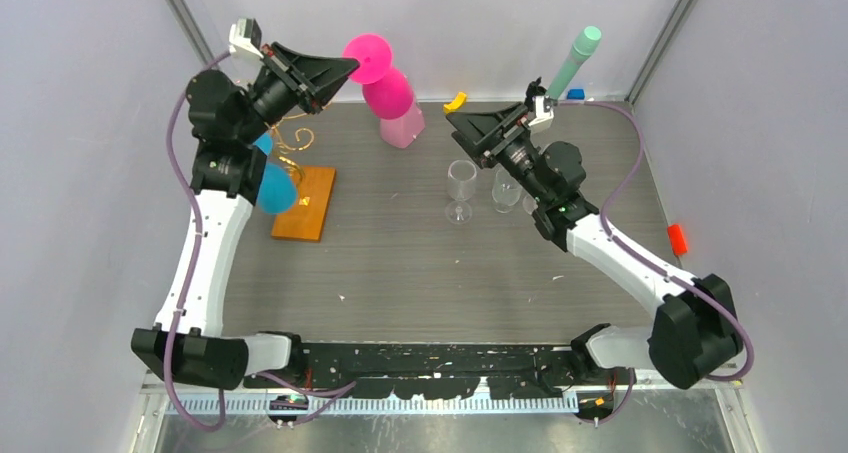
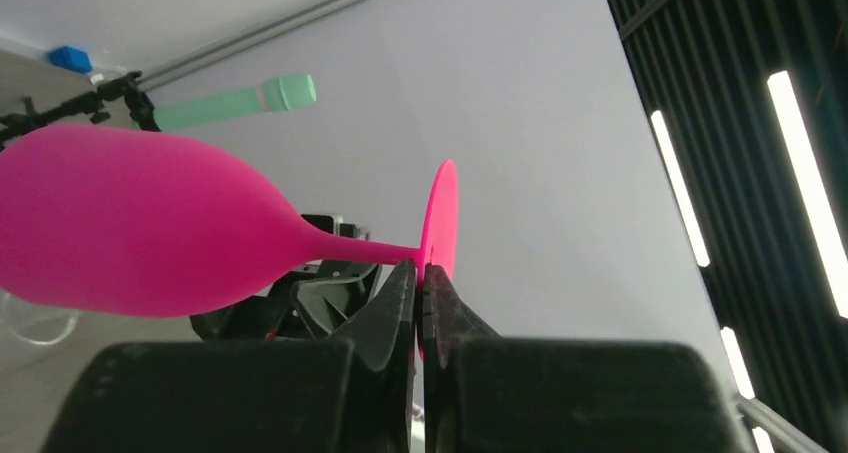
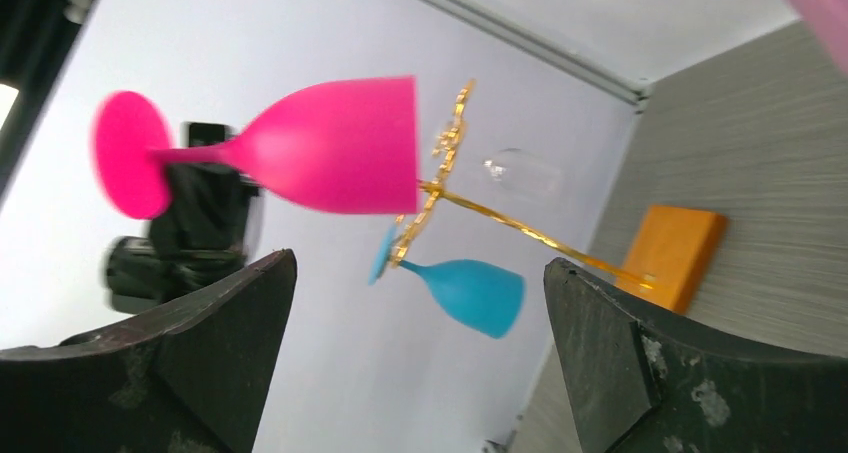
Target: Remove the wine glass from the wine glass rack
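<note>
The rack [image 1: 290, 143] stands at 10 o'clock on the table [image 1: 400, 263]. Its gold wire goes up from an orange wood base [image 1: 305, 205]. A blue glass [image 1: 274, 187] hangs on it upside down, partly behind the left arm.

The left gripper [image 1: 345, 68] is up in the air at the rack's 1 o'clock. Its fingers [image 2: 395, 303] are pressed tight on the thin stem of the pink glass [image 1: 388, 93], right next to the round foot. The pink glass is off the rack and does not touch the wire. It hangs over the far middle of the table, at 12 o'clock. Its foot is by the gripper and its bowl points away. A pale pink block [image 1: 405, 128] stands on the table just beside the bowl, at its 5 o'clock.

A clear glass [image 1: 460, 181] stands upright near the middle of the table. A second glass [image 1: 505, 189] is just beside it at its 3 o'clock, partly hidden by the right arm.

The right gripper [image 1: 465, 125] hangs at 12 o'clock from the clear glass. Its fingers [image 3: 620, 353] are spread wide with nothing between them.

A green tube [image 1: 573, 61] sticks up at the table's 1 o'clock. A small red thing [image 1: 678, 238] lies at the 3 o'clock edge.
</note>
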Robot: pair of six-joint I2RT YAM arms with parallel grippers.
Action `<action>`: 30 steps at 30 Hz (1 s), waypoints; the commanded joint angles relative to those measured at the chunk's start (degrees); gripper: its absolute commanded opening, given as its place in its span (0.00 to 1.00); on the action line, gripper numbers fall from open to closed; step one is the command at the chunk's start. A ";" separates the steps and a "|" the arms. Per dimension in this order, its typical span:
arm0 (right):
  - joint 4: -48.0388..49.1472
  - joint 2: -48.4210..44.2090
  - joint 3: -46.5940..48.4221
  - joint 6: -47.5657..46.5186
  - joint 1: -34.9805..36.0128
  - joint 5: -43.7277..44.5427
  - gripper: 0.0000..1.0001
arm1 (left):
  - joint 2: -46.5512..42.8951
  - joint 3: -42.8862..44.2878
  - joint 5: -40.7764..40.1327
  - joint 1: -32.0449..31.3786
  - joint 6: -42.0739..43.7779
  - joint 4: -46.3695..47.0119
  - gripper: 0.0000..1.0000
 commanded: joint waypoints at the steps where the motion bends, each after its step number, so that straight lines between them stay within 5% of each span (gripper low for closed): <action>1: 19.19 3.93 -0.32 11.05 -0.13 -3.50 1.00 | -6.27 -6.22 -7.82 -1.87 -11.15 12.53 0.00; 11: 37.46 14.11 1.83 26.13 0.09 -7.77 0.98 | -10.20 -15.81 -11.66 -3.37 -23.79 18.78 0.00; 21: 47.23 18.03 7.42 29.70 2.34 -13.64 0.88 | -10.08 -18.36 -12.48 -5.99 -26.94 21.19 0.00; 30: 49.77 17.58 10.01 30.47 2.95 -16.25 0.45 | -10.57 -20.54 -14.76 -8.44 -25.86 19.35 0.00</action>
